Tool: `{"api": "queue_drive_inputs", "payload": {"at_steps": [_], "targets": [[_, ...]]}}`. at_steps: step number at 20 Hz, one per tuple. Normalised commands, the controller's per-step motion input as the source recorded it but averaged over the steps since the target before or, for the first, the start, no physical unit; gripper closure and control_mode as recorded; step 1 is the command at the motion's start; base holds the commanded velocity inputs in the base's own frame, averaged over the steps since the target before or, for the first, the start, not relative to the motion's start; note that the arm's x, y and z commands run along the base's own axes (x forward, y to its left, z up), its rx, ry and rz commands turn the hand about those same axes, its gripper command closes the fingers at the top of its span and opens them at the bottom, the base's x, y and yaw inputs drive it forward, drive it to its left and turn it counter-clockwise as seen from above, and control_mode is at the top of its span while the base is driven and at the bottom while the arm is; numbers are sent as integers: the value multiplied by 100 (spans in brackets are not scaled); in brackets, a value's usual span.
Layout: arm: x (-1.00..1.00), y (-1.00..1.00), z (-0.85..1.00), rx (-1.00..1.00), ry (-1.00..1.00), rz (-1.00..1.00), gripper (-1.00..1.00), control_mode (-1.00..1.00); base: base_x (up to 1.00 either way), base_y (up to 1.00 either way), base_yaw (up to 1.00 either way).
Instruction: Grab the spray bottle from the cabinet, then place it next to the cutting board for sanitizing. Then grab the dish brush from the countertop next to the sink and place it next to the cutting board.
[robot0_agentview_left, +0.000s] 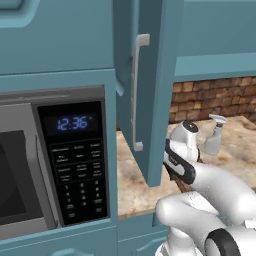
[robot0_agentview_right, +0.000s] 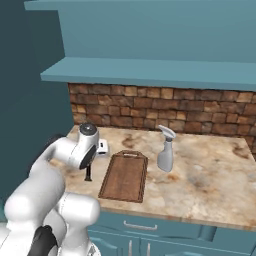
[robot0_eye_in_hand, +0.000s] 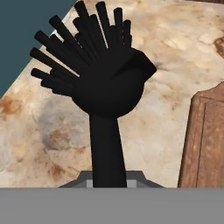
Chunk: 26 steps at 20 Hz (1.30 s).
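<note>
My gripper (robot0_eye_in_hand: 109, 180) is shut on the thin handle of the black dish brush (robot0_eye_in_hand: 103, 74). The bristle head points away from the hand over the marbled counter. In the right base view the brush (robot0_agentview_right: 88, 173) hangs low over the counter, just left of the dark brown cutting board (robot0_agentview_right: 125, 176), whose edge also shows in the hand view (robot0_eye_in_hand: 206, 140). I cannot tell whether the bristles touch the stone. The pale spray bottle (robot0_agentview_right: 165, 149) stands upright just right of the board's handle end, and it also shows in the left base view (robot0_agentview_left: 215, 135).
The teal wall cabinet's door (robot0_agentview_left: 150, 100) stands open with its white bar handle (robot0_agentview_left: 136, 90) close to my arm's left. A microwave (robot0_agentview_left: 50, 155) sits further left. A brick wall (robot0_agentview_right: 165, 112) backs the counter under the cabinet's shelf (robot0_agentview_right: 150, 72).
</note>
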Motion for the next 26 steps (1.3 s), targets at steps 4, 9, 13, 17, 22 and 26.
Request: {"api": "queue_drive_inputs", "payload": {"at_steps": [4,9,13,17,22,26], "targets": [[44,0,-48,0,4,0,100,-100,0,0,0],[45,0,-56,0,6,0,100,-100,0,0,0],[31,0,-44,0,3,0,100,-100,0,0,0],[14,0,-38,0,1,0,100,-100,0,0,0],[10,1,-24,0,5,0,-100,-100,0,0,0],[-6,0,8,0,0,0,-100,-100,0,0,0]]}}
